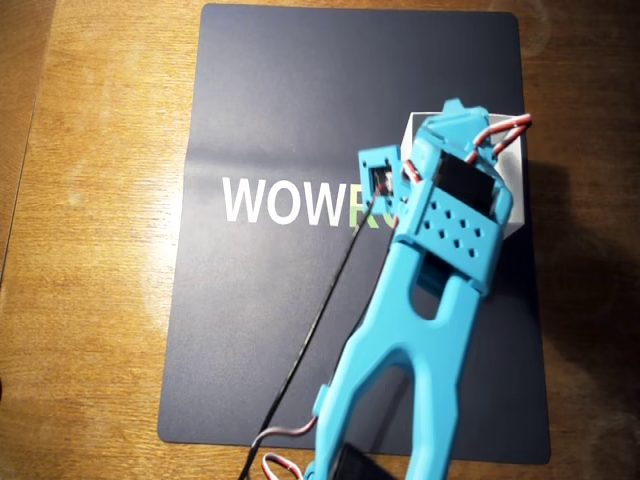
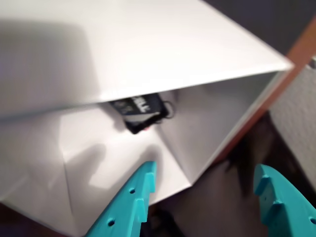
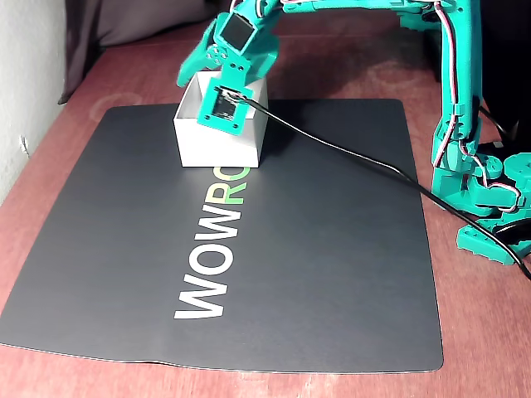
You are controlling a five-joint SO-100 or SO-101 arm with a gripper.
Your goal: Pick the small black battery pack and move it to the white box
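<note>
Wooden counter, dark mat (image 3: 315,249) — battery pack (image 2: 140,111) lies inside the white box (image 2: 148,44), ahead of the spread, empty gripper (image 2: 205,185) hovering above

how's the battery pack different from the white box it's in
The battery pack is black with some white print; the white box is plain. The pack is far smaller, filling only one corner of the box's floor. The pack lies tilted; the box stands open-topped. Both are boxy, and neither is held by the open gripper.
</note>
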